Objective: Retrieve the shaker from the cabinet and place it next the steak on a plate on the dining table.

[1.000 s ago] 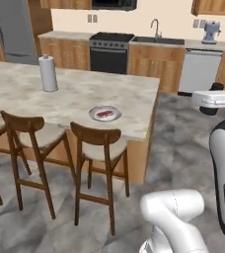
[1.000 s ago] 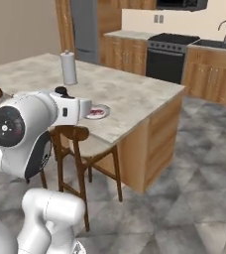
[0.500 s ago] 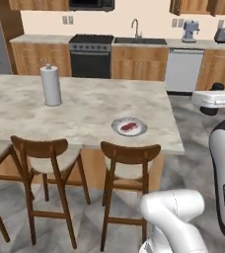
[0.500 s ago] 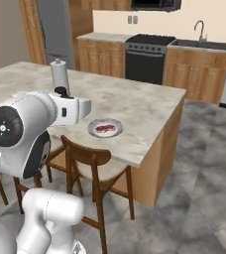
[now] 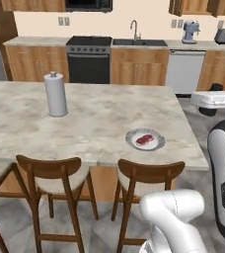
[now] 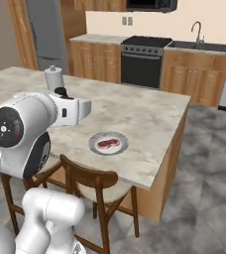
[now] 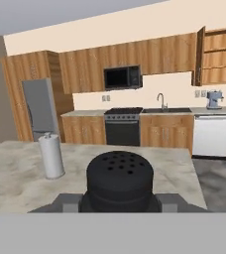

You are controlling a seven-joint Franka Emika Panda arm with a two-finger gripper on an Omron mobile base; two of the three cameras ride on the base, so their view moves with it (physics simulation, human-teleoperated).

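Observation:
In the hand view my gripper (image 7: pixel 119 202) is shut on the shaker (image 7: pixel 120 178), a black tapered cylinder whose holed top faces the camera. Dark fingertips (image 7: pixel 68 200) flank its base. The dining table (image 5: pixel 99 123) (image 6: pixel 149 119) carries the round plate (image 5: pixel 132 142) (image 6: pixel 95 147) with the reddish steak (image 5: pixel 144 139) (image 6: pixel 108 144) near its front right side. My white hand (image 5: pixel 210 100) (image 6: pixel 70 109) hovers in the air at the table's near side, well above plate height. The wall cabinet (image 7: pixel 218 54) stands far back on the right with its door (image 7: pixel 200 57) swung open.
A paper-towel roll (image 5: pixel 56 94) (image 6: pixel 53 78) (image 7: pixel 51 156) stands on the table, left of the plate. Dark-wood chairs (image 5: pixel 50 170) (image 5: pixel 149 175) (image 6: pixel 92 181) line the near edge. Stove, sink and dishwasher run along the back counter (image 5: pixel 134 44).
The base has driven, so the whole scene has shifted: table, plate and roll have slid across both base views and grown nearer. The arm keeps its pose and its hold on the shaker.

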